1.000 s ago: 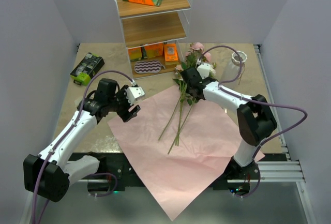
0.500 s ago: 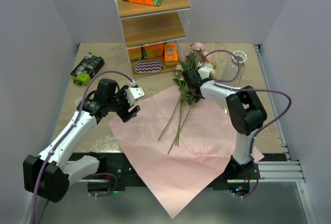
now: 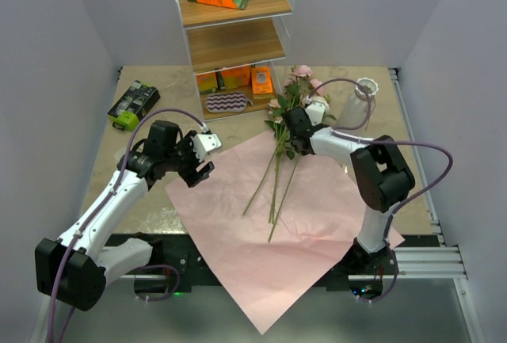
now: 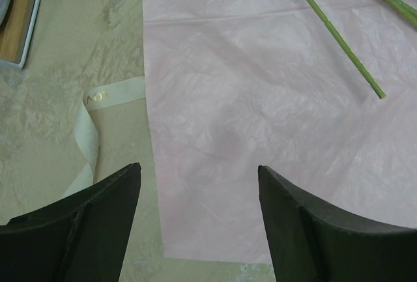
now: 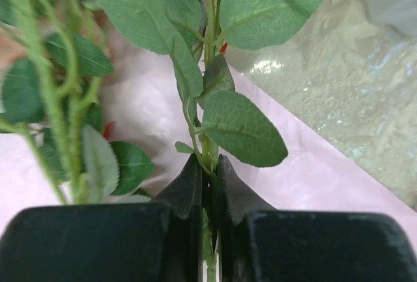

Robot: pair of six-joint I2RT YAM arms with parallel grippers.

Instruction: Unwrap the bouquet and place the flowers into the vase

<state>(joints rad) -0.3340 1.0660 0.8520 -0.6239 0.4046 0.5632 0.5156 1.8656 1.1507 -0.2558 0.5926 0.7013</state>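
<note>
The bouquet lies unwrapped: its pink sheet (image 3: 309, 224) is spread flat on the table. The flowers (image 3: 289, 99) rest across the sheet's far edge, blooms toward the shelf and green stems (image 3: 273, 184) pointing at me. My right gripper (image 3: 291, 125) is shut on one leafy stem (image 5: 208, 47), which runs between the closed jaws (image 5: 208, 165). The white vase (image 3: 366, 93) stands at the back right, apart from the flowers. My left gripper (image 3: 200, 170) hangs open over the sheet's left edge (image 4: 260, 99), nothing between its fingers (image 4: 199, 171).
A cream ribbon (image 4: 88, 139) lies on the table just left of the sheet. A shelf rack (image 3: 230, 34) with boxes stands at the back centre, a striped pad (image 3: 227, 102) at its foot. A black and green box (image 3: 133, 104) lies back left.
My right gripper has closed on a flower stem, and that stem's lower end has swung slightly right. The right elbow has shifted. The left arm has not moved.
</note>
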